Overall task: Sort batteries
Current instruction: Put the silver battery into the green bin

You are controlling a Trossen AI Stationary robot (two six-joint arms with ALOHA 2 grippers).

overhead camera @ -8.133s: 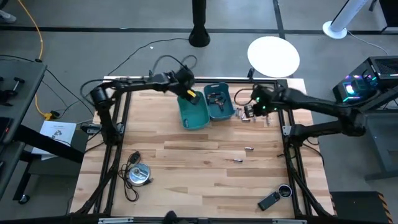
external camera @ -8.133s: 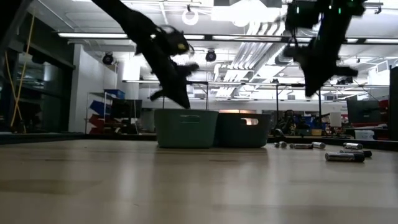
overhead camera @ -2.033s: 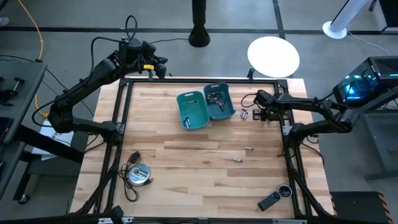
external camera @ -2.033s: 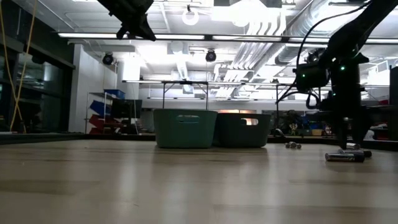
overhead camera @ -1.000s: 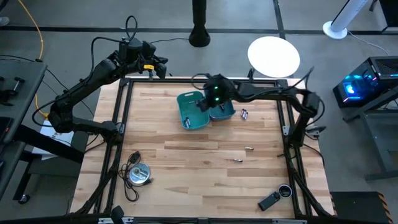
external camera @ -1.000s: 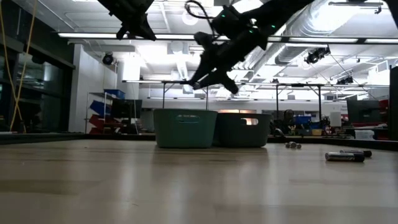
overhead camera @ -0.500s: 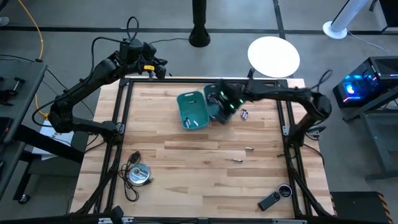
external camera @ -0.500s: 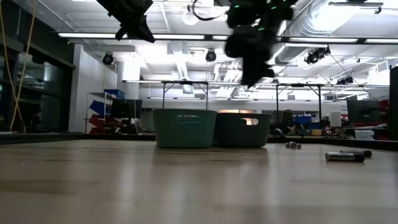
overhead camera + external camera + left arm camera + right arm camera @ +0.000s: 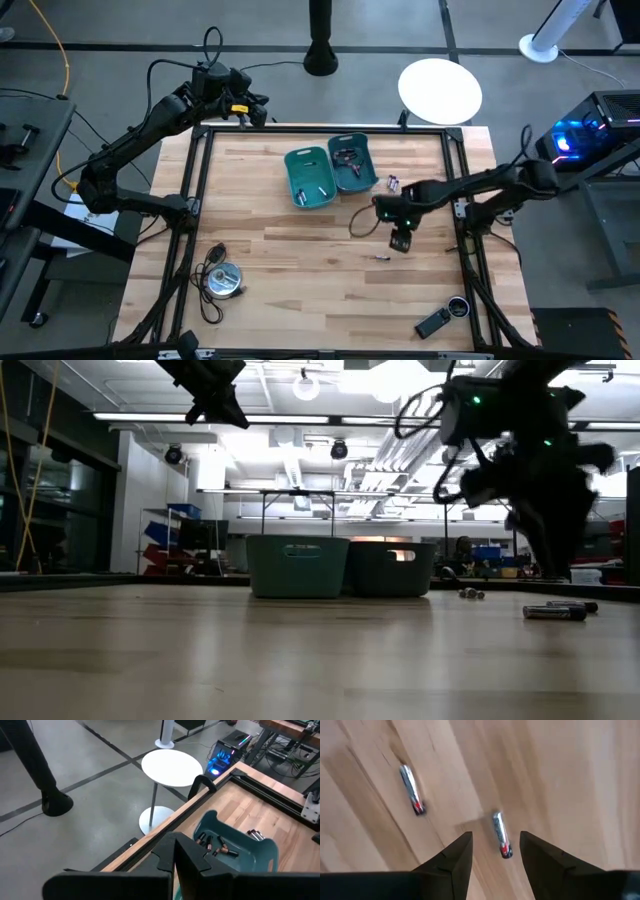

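Two teal bins stand side by side at the table's far middle, the left bin and the right bin, each with a few batteries inside. Loose batteries lie beside the right bin and nearer the front. My right gripper points down, open, over the table's right middle. One battery lies flat on the wood between and below its fingertips, another a little aside. My left gripper is shut and holds nothing, high over the table's far left corner.
A round silver disc with a black cable lies near the front left. A black gadget with a round lens lies at the front right. A white round side table stands beyond the far edge. Bare wood spreads across the middle.
My right gripper has swung from above the bins toward the table's right and near side, has come down and has tipped until its fingers point at the wood over a loose battery. Some batteries have moved into the left bin; the bins have stayed where they were.
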